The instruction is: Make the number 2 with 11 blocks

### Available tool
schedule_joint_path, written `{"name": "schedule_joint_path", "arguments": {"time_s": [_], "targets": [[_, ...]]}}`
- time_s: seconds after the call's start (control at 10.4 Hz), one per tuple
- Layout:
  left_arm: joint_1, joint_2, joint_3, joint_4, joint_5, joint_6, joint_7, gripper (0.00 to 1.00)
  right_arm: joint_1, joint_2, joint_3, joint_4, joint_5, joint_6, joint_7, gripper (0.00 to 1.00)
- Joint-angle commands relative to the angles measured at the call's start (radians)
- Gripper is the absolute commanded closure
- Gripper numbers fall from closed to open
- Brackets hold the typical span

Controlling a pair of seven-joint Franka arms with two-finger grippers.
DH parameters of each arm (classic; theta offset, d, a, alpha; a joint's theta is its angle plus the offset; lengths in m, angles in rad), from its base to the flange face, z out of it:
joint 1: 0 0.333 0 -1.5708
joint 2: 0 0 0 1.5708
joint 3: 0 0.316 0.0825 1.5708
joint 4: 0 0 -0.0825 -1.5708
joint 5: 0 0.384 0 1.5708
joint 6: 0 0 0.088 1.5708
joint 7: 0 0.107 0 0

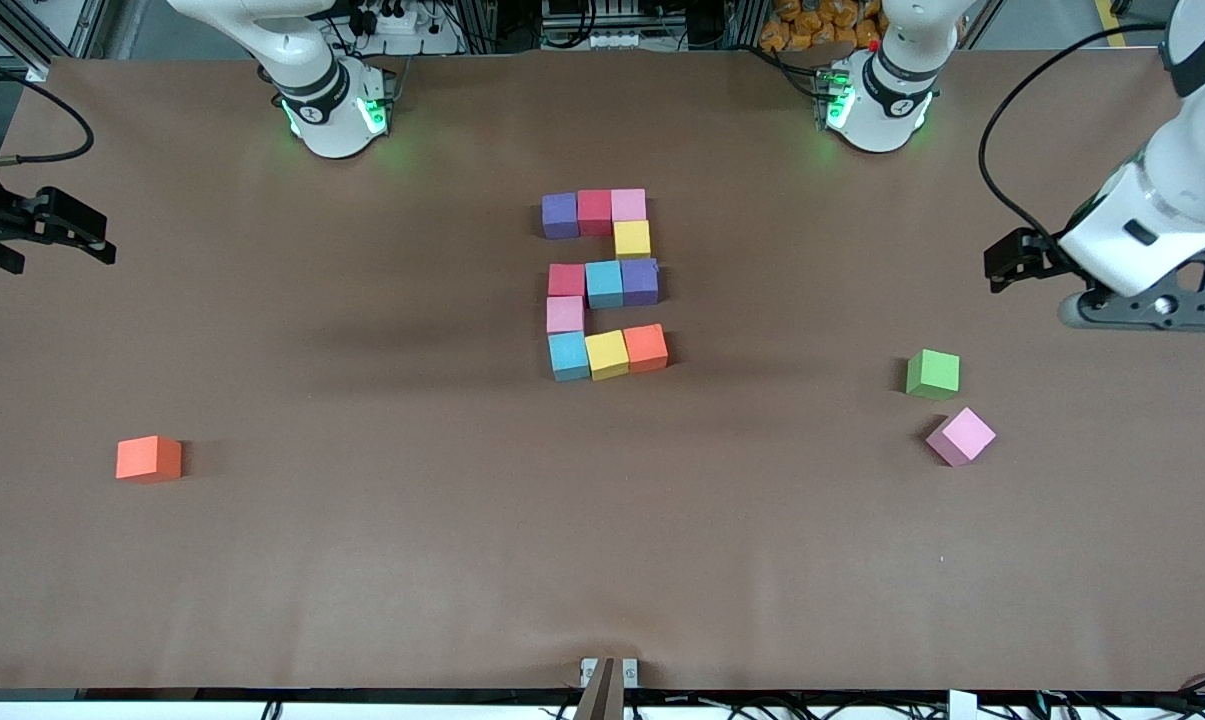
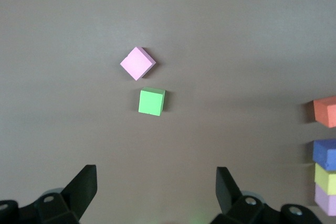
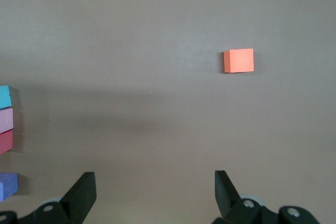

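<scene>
A brown bench (image 1: 362, 560) carries the number 2 (image 1: 604, 285) at its middle, eleven blocks touching. Spare orange cube (image 1: 148, 459), pink cube (image 1: 960, 436) and green cube (image 1: 932, 374) lie apart, unneeded. Left gripper (image 2: 156, 187) still moves and right gripper (image 3: 155, 184) waits at its end, both jaws wide.

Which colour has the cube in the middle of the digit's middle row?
Light blue, clearest in front view.

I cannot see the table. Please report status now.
Left gripper and right gripper open, empty, right waiting at table end, left still moving. Number 2 complete, eleven blocks. Spare orange cube, green cube, pink cube lie apart.
</scene>
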Motion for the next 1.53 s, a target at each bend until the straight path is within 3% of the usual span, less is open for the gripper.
{"name": "schedule_joint_path", "arguments": {"time_s": [0.0, 0.1, 0.19, 0.38, 0.58, 1.44], "targets": [[-0.352, -0.135, 0.468, -0.091, -0.12, 0.054, 0.097, 0.0, -0.002, -0.031, 0.003, -0.032, -0.014, 0.012, -0.01, 0.0], [-0.429, -0.199, 0.564, -0.182, -0.136, 0.114, 0.111, 0.0, -0.002, -0.031, 0.003, -0.032, -0.014, 0.012, -0.01, 0.0], [-0.447, -0.242, 0.587, -0.252, -0.136, 0.16, 0.111, 0.0, -0.002, -0.031, 0.003, -0.032, -0.014, 0.012, -0.01, 0.0], [-0.454, -0.235, 0.605, -0.249, -0.135, 0.154, 0.113, 0.0, -0.002, -0.031, 0.003, -0.032, -0.014, 0.012, -0.01, 0.0], [-0.564, -0.211, 0.729, -0.225, -0.135, 0.145, 0.114, 0.0, -0.002, -0.031, 0.003, -0.032, -0.014, 0.012, -0.01, 0.0], [-0.609, -0.18, 0.757, -0.179, -0.176, 0.11, 0.113, 0.0, -0.002, -0.029, 0.003, -0.032, -0.014, 0.01, -0.012, 0.0]]}}
